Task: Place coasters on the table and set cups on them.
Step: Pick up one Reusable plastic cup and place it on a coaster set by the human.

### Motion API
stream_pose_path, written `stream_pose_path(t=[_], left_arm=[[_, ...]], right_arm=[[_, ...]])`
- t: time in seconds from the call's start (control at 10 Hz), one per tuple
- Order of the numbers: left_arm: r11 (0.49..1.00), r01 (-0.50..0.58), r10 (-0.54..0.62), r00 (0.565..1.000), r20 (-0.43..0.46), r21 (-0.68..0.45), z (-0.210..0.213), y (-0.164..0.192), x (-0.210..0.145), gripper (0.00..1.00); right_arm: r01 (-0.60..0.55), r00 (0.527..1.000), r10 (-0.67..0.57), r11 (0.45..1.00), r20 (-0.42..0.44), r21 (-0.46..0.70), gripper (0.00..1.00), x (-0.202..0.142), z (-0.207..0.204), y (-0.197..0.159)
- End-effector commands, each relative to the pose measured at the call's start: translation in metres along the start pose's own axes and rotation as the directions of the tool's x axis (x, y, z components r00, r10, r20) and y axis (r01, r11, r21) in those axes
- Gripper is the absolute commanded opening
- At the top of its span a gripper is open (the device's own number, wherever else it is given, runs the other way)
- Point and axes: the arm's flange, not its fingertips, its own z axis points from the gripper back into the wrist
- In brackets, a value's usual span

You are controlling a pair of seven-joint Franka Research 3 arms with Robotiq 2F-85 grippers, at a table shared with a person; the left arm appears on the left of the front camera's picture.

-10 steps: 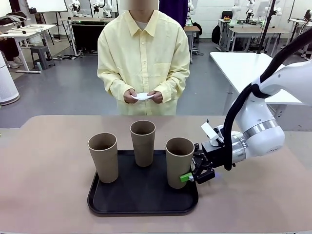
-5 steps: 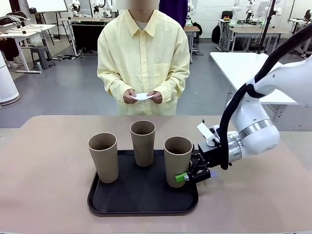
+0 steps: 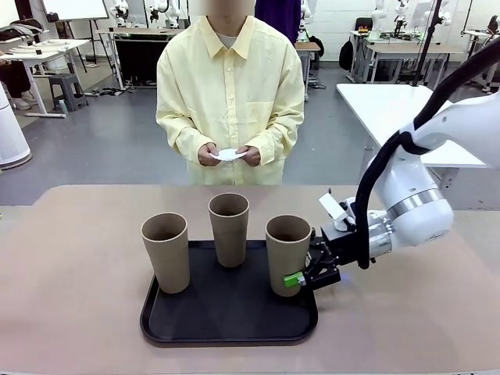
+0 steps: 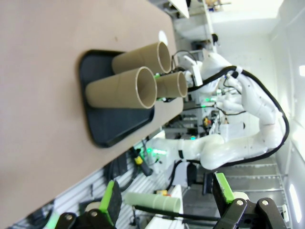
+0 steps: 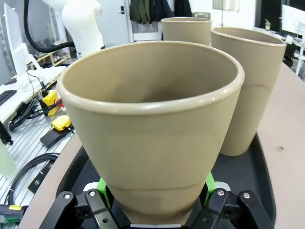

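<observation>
From the front, we see three cups (image 3: 229, 226) standing upright on a black tray (image 3: 226, 334), which rests on the tan surface (image 3: 78, 273). The right claw (image 3: 299, 279) reaches in from the side and is clamped low on the right-hand cup (image 3: 287, 250), green pads just above its base. We cannot tell whether that base touches the tray. Across the surface, the person's hands (image 3: 207, 154) hold the coasters (image 3: 228, 154), white and lacy, and another already lies on the surface. In the left wrist view, the left claw (image 4: 167, 200) hangs well apart from the tray, jaws wide and nothing between them. In the right wrist view, the gripped cup sits between the pads, one on each side of its narrow foot, with the other two cups behind it on the tray. We judge the step in hand to be taking the first cup off the tray. The next move calls for a straight lift clear of the tray's rim and the neighbouring cup. It must stay upright, since the hold is low on a tall cup, and a coaster is already laid down to receive it.
</observation>
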Motion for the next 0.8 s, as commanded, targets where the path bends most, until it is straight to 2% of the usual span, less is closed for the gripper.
stream_pose_path(t=[0.0,0.2,0.4,0.6,0.7], left_arm=[[1.000,0.009,-0.009,1.000,0.001,-0.008,0.001,0.000,0.000,1.00],[1.000,0.009,-0.009,1.000,0.001,-0.008,0.001,0.000,0.000,1.00],[1.000,0.009,-0.009,1.000,0.001,-0.008,0.001,0.000,0.000,1.00],[1.000,0.009,-0.009,1.000,0.001,-0.008,0.001,0.000,0.000,1.00],[1.000,0.009,-0.009,1.000,0.001,-0.008,0.001,0.000,0.000,1.00]], right_arm=[[0.014,1.000,-0.015,0.995,-0.006,-0.097,0.00,0.042,0.027,0.029],[0.011,1.000,-0.014,0.987,-0.022,-0.161,0.00,0.088,0.059,0.055],[0.025,0.999,-0.030,0.976,-0.021,-0.218,0.00,0.115,0.082,0.066],[0.042,0.999,-0.047,0.963,-0.012,-0.265,0.00,0.121,0.104,0.069],[0.067,0.995,-0.086,0.958,-0.056,-0.280,0.00,0.113,0.105,0.066]])
